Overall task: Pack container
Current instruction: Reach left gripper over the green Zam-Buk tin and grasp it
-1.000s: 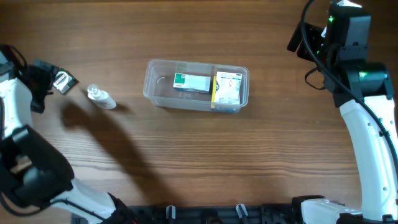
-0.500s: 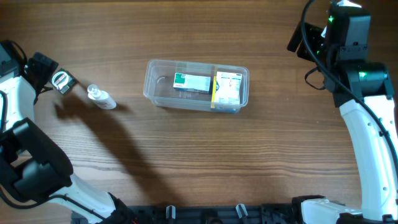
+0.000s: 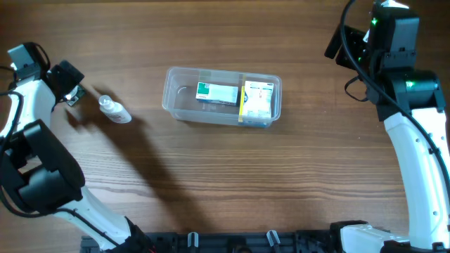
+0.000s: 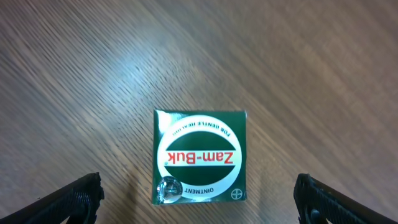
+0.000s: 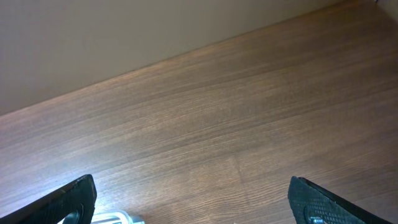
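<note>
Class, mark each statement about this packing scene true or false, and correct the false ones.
1. The container holds a green-and-white box and a yellow-and-white box. True.
2. The small clear bottle lies inside the container. False: it lies on the table, outside it.
3. The left gripper is shut on the Zam-Buk box. False: its jaws stand open; the box lies on the table.
4. The right gripper is open and empty. True.

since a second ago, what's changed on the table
The left arm swung away from its base, bringing its open pincer over the box. Nothing was gripped. The box, bottle, container and right arm stayed put.
</note>
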You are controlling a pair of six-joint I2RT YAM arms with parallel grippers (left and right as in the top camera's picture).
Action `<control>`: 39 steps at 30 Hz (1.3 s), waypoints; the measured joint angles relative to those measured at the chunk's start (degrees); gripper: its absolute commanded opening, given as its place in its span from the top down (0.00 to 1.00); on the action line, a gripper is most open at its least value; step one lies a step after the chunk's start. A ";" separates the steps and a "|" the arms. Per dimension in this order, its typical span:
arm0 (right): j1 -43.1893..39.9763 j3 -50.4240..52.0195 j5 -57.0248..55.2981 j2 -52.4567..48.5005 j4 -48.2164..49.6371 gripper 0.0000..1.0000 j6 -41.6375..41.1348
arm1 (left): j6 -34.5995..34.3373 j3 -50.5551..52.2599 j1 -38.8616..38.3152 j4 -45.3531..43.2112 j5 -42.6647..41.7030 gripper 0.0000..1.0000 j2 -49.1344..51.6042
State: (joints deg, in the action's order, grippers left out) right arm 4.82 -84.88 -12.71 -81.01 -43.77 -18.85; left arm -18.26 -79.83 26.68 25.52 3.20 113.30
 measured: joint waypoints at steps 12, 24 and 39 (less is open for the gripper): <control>0.00 0.00 0.00 0.00 0.00 0.00 0.00 | -1.38 -0.02 -0.07 0.70 0.44 0.02 0.50; 0.00 0.00 0.00 0.00 0.00 0.00 0.00 | -4.83 -9.88 -0.07 17.20 -2.08 0.01 2.64; 0.00 0.00 0.00 0.00 -0.02 0.00 0.00 | -5.16 -35.47 -0.04 38.16 -3.48 0.01 4.09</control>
State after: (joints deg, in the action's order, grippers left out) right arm 4.82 -84.88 -12.71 -81.01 -43.79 -18.85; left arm -23.42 -115.31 26.63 63.68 -0.27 117.38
